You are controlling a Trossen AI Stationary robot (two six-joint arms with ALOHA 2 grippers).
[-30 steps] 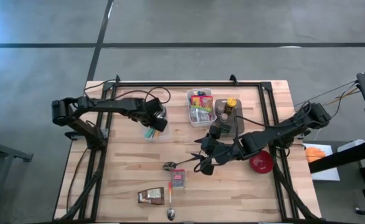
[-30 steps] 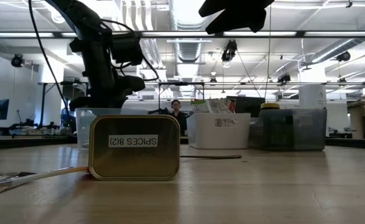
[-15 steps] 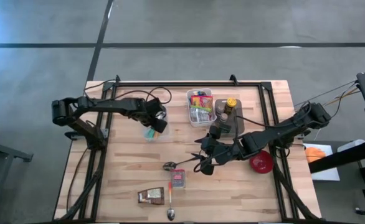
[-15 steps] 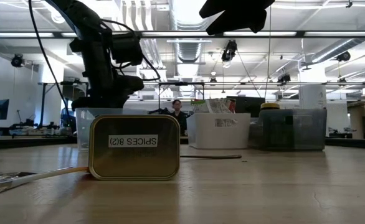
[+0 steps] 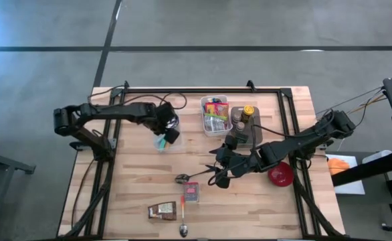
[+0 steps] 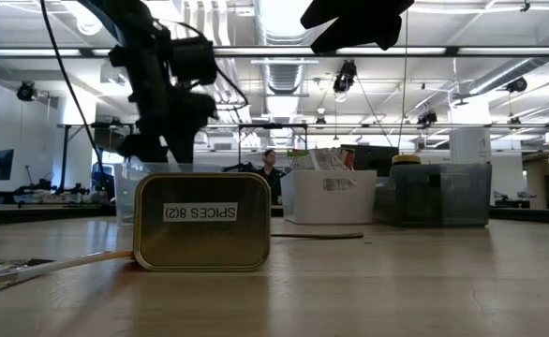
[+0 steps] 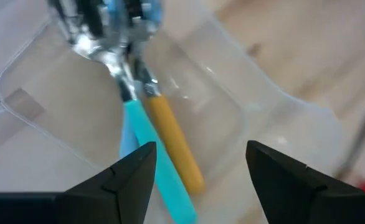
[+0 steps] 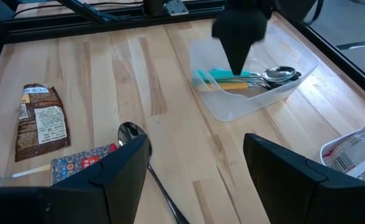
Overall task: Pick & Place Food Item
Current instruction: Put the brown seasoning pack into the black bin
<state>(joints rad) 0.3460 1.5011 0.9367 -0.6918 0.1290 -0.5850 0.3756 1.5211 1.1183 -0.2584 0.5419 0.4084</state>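
A brown food packet [image 5: 162, 211] lies flat near the table's near edge; the right wrist view also shows this packet [image 8: 42, 118]. A clear container [image 5: 161, 142] holds teal and yellow-handled utensils [image 7: 164, 143]. My left gripper [image 5: 166, 131] hangs open just above that container [image 7: 198, 168], with nothing between its fingers. My right gripper [image 5: 217, 176] hovers open at mid-table [image 8: 198, 165], above a steel spoon [image 8: 130, 134] and touching nothing.
A spice tin [image 5: 192, 193] lies by the spoon [image 5: 181, 178], with an orange-handled spoon [image 5: 182, 213] nearer the front edge. A white bin of packets [image 5: 215, 115], a dark bin with a bottle [image 5: 247, 126] and a red bowl [image 5: 281, 175] stand at the right.
My left gripper has risen out of the clear container, rolled a little and opened; the utensils stay lying in the container.
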